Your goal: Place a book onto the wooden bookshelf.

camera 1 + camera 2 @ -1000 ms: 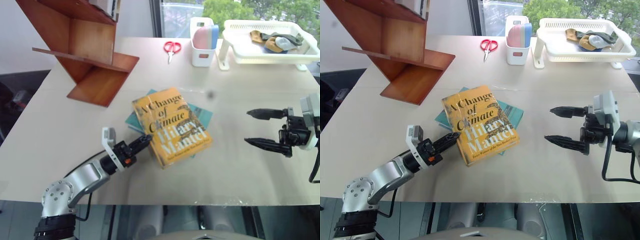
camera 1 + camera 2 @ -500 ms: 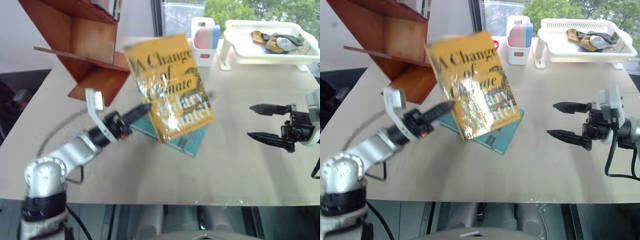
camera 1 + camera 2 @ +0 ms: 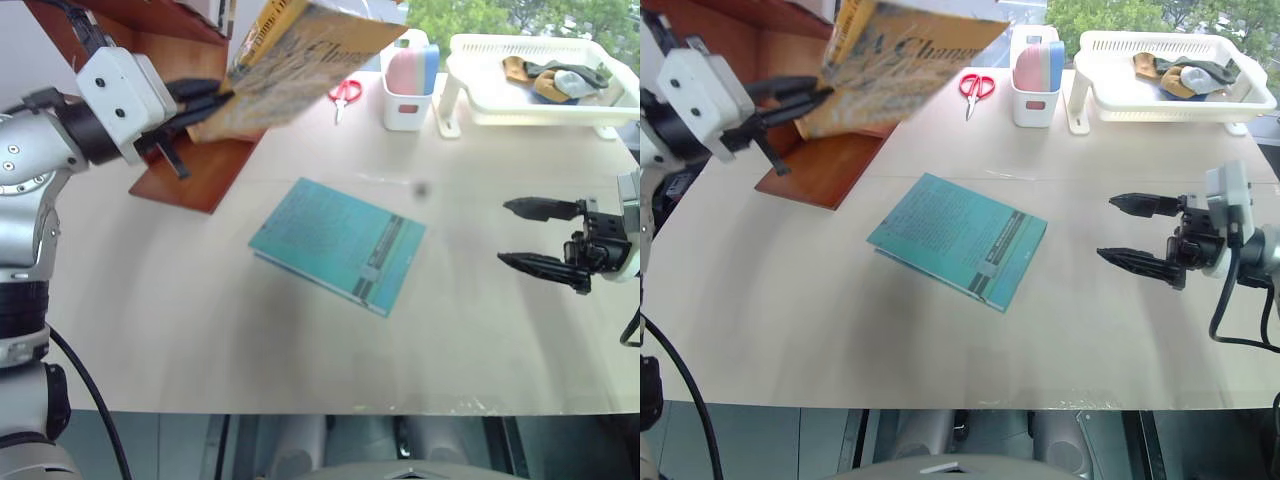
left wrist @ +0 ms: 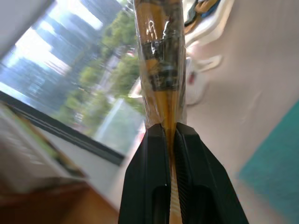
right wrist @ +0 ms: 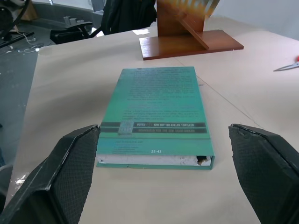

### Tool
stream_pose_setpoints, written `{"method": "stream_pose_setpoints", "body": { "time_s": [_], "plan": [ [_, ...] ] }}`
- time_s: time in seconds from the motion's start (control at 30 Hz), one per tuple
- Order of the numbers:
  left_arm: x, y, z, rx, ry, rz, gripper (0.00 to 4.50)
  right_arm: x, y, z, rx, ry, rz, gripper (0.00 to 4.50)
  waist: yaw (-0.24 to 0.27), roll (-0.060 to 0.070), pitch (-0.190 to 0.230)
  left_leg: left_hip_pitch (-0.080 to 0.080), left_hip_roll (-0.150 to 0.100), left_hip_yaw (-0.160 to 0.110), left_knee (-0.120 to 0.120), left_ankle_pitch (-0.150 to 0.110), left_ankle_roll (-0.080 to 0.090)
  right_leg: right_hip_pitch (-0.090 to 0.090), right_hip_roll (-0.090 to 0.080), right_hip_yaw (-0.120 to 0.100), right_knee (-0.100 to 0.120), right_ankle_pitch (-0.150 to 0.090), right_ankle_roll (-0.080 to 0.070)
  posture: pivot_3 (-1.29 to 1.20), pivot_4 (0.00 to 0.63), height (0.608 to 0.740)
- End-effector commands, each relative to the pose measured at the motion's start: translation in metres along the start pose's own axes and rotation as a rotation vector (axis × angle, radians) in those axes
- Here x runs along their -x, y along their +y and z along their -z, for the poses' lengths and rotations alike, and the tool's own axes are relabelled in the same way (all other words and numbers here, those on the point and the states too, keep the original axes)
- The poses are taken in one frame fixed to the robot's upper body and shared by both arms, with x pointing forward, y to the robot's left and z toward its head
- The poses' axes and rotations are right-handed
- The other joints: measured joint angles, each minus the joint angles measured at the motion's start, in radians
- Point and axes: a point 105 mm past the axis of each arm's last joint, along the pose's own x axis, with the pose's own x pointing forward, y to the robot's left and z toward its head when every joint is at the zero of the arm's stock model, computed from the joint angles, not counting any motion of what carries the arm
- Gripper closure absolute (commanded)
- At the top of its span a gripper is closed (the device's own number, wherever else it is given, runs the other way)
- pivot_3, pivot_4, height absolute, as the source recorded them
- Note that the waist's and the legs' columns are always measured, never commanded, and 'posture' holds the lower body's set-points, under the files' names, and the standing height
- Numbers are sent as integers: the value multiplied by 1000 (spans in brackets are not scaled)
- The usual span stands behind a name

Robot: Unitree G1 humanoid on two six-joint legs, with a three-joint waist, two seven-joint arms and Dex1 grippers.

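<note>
The bookshelf [image 3: 185, 100] is sitting up at about 10 o'clock on the table [image 3: 200, 330], slanted reddish boards with flat shelves. The book [image 3: 895, 60] is hanging in the air right in front of it, tilted, with the left gripper [image 3: 805, 100] clamping tight on one edge of it. It's a paperback in a shiny plastic wrap, so I'm guessing it's light but floppy and a bit slick; pinched at the edge like that it's probably sagging, but the grip on the spine side should be holding it steadier.

The table is pale and smooth, and a teal book [image 3: 338, 243] is lying flat dead centre. Over at 3 o'clock the right gripper [image 3: 545, 236] is hovering wide open, holding nothing. At 12 to 2 o'clock, scissors [image 3: 344, 96], a small white bin [image 3: 404, 110] and a white tray [image 3: 480, 100] are sitting by the window.
</note>
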Motion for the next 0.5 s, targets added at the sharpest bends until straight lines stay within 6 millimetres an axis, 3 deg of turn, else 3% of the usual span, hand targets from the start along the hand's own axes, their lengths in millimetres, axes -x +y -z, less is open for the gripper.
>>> {"method": "stream_pose_setpoints", "body": {
  "time_s": [0.03,0.17,0.5],
  "plan": [
    [4,14,-19,-210,-38,-31,4493,3,-6,-12,61,-25,10,0,-1,0,0,0,0,0,0,0,0,0,0,0,0,0,0,0,150,740],
    [14,17,-14,-266,3,-24,4493,9,-15,-23,84,-53,24,0,-2,0,0,0,0,0,0,0,0,0,0,-1,1,0,0,0,150,740],
    [56,52,-1,-405,182,7,4493,8,-15,-63,73,-253,-54,0,-6,0,1,0,2,1,1,0,0,-3,0,0,4,0,0,0,150,740]
  ]
}}
